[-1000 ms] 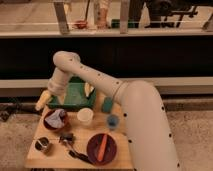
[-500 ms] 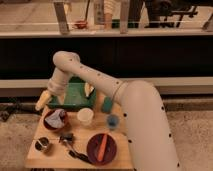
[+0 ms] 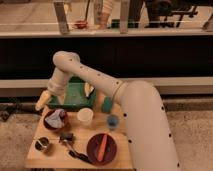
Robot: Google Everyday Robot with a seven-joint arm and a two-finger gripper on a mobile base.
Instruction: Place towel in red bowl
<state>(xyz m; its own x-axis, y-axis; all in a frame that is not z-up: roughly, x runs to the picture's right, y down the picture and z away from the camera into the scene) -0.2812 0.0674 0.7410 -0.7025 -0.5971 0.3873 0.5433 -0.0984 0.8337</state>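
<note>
The red bowl [image 3: 48,124] stands at the left of the small wooden table [image 3: 55,159]. A crumpled grey-white towel [image 3: 56,117] lies inside it. My arm comes in from the lower right, arches over the table and bends down at the table's back left. My gripper [image 3: 43,101] hangs there, just above and to the left of the bowl, apart from the towel.
A green tray [image 3: 75,96] sits at the back, with a white cup [image 3: 85,116] and a blue cup [image 3: 112,121] in front of it. A dark red plate [image 3: 92,150] with an orange stick is at the front, near a metal cup [image 3: 42,144] and a black utensil [image 3: 68,137].
</note>
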